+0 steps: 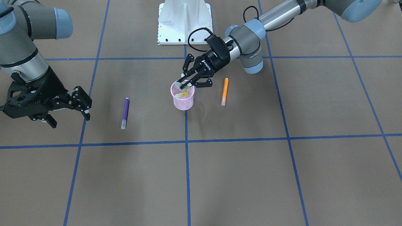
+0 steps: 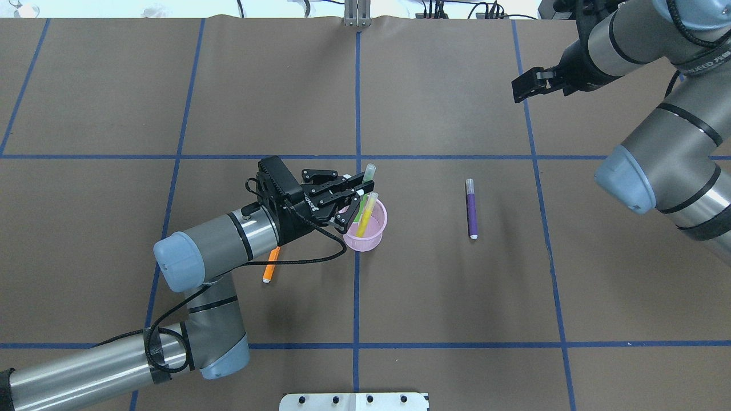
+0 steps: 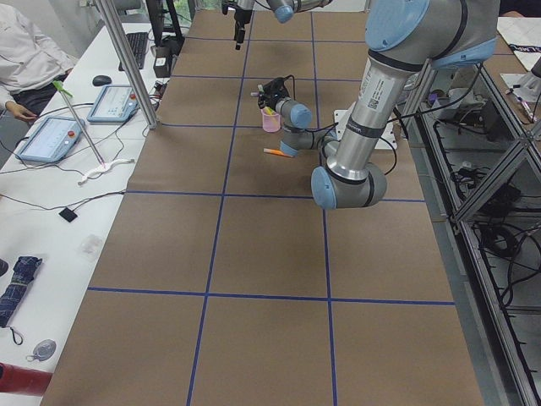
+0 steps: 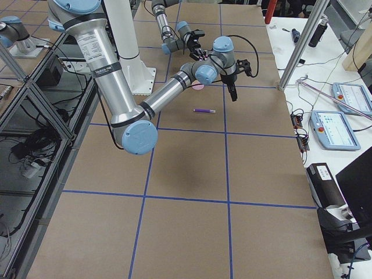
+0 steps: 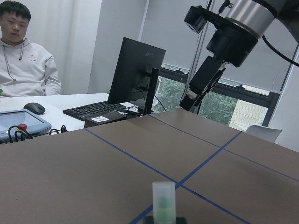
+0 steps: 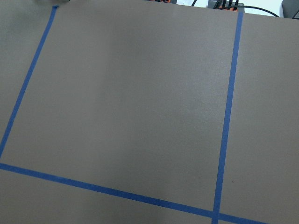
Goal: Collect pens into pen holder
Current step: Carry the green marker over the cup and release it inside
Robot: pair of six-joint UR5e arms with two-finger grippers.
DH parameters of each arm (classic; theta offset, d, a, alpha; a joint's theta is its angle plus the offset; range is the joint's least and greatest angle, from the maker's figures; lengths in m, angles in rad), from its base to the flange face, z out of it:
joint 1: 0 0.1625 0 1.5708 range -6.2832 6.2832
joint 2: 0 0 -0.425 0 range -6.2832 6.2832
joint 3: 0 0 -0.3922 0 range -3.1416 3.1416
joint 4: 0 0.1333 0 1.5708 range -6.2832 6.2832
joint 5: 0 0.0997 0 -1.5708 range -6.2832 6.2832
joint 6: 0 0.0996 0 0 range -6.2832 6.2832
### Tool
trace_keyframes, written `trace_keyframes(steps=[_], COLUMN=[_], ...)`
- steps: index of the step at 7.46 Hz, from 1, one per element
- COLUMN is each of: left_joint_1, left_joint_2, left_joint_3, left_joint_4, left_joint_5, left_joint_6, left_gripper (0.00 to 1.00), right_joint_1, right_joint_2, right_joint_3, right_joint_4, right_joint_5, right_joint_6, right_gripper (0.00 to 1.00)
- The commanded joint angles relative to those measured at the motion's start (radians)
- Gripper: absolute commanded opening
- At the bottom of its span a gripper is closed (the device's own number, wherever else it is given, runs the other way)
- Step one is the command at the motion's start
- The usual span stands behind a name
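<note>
Currently the left hand (image 2: 361, 187) is clenched on 1 green pen (image 2: 369, 171) at the rim of the pink mesh cup (image 2: 374, 234), which holds 1 yellow pen (image 2: 365, 214). On the table (image 2: 457, 297), 1 orange pen (image 2: 270, 268) and 1 purple pen (image 2: 472, 208) lie on opposite sides of the cup. The right hand (image 1: 70, 117) is spread open, well apart.

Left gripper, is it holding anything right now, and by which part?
Yes. The left gripper is shut on the green pen, pinching its body just below the pale cap, its lower end down in the pink mesh pen holder.
</note>
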Motion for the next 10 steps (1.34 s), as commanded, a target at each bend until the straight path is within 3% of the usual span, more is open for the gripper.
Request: trace_keyframes(steps=[1,2,6,7,8,10], left_joint_1=[0.01,0.009,-0.02,-0.06,-0.118,-0.181], left_joint_2=[-0.019,-0.018,-0.018,-0.007,0.048,0.132], left_joint_3=[0.025,0.025,-0.001,-0.043,-0.167,-0.488], left_joint_4=[0.0,0.0,0.018,0.106,0.3,0.808], left_joint_5=[0.011,0.011,-0.006,-0.073,-0.166,-0.269], left_joint_6=[0.001,0.003,0.001,0.0,0.0,-0.002], left_gripper=[0.5,0.99,0.99,0.99,0.99,0.99], right_joint_1=[0.001,0.001,0.003,0.003,0.003,0.003], right_joint_2=[0.001,0.001,0.003,0.003,0.001,-0.002], right_joint_3=[-0.001,-0.001,-0.001,-0.001,-0.001,0.002], right_joint_4=[0.0,0.0,0.0,0.0,0.0,0.003], right_joint_5=[0.0,0.0,0.0,0.0,0.0,-0.002], right_joint_6=[0.001,0.001,0.001,0.001,0.004,0.017], right_gripper=[1.0,1.0,1.0,1.0,1.0,1.0])
